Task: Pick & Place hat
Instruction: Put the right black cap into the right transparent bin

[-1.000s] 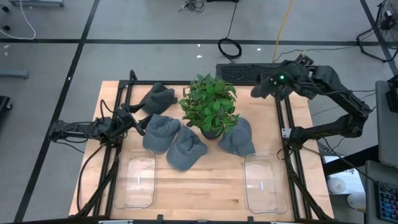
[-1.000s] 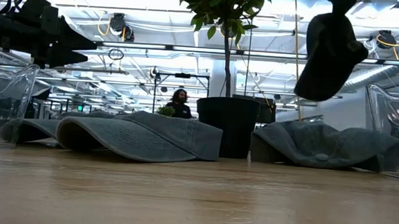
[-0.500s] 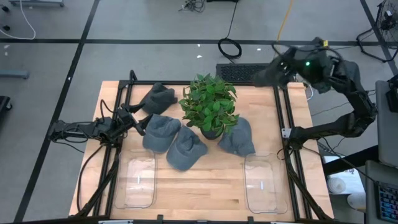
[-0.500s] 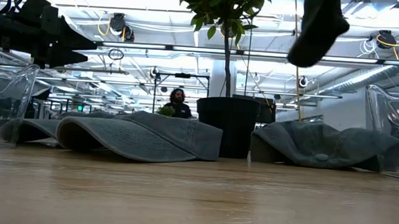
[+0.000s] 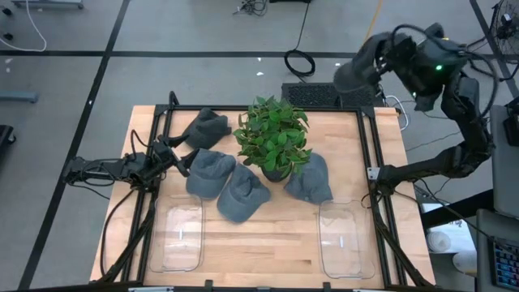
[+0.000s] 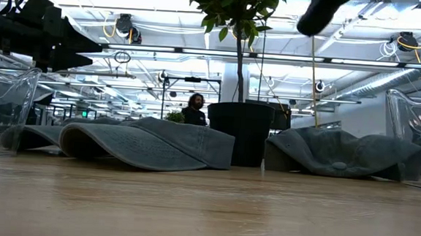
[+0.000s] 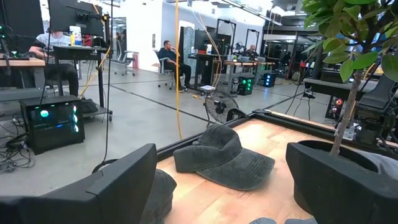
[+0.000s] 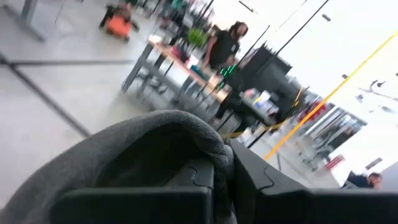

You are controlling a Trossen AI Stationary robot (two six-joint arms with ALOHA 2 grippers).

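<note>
The right gripper (image 5: 375, 58) is raised high beyond the far right corner of the tabletop (image 5: 268, 235), well above and behind the potted plant (image 5: 273, 138), its fingers pinched together on a grey hat (image 5: 353, 75) that hangs from them; in the right wrist view the hat's (image 8: 149, 155) cloth fold sits clamped between the dark fingers (image 8: 249, 180). In the low view only the hat's lower end (image 6: 318, 9) shows at the top edge, right of the plant's trunk (image 6: 240, 61). Four more grey hats lie around the plant pot: one behind and to its left (image 5: 204, 127), two in front of it on the left (image 5: 211, 173) (image 5: 242, 194), and one touching the pot on its right (image 5: 310, 179). Two clear bins rest on the near side of the tabletop from the plant, one to the left (image 5: 178, 236) and one to the right (image 5: 343, 238). The left gripper (image 5: 180, 157) waits low, well left of the plant and just beside the leftmost front hat, fingers spread apart with nothing between them, as far as the left wrist view shows. In the room beyond the plant a person (image 6: 195, 110) stands, seemingly at a workstation.
</note>
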